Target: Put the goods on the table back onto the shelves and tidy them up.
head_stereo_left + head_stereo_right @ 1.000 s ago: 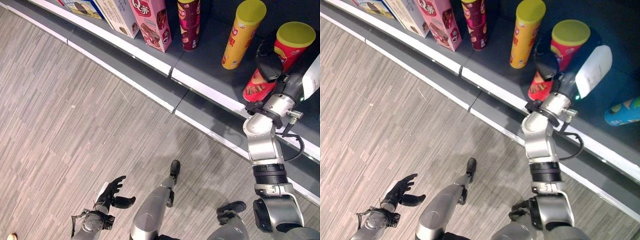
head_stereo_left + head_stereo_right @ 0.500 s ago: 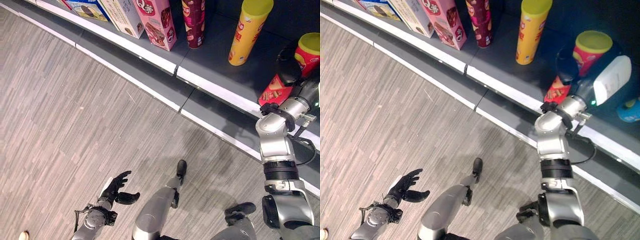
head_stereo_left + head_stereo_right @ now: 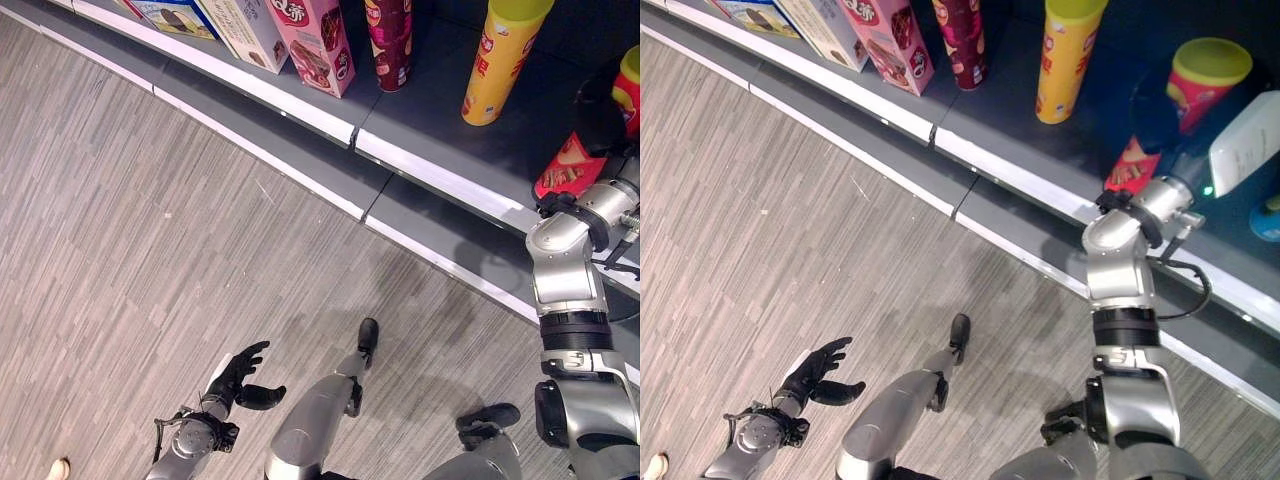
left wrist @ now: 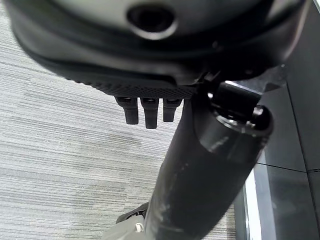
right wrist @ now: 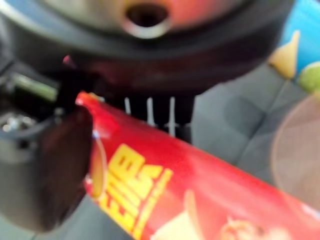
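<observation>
Two silver-grey jointed arms with black ring bands at the joints. Each ends in a dark hand: left hand (image 3: 236, 375), right hand (image 3: 1155, 110). White label plate on back of right hand.

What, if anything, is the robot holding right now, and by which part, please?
The right hand is closed round the middle of the body of the red crisp canister, over the shelf. The left hand hangs open above the floor, holding nothing.
</observation>
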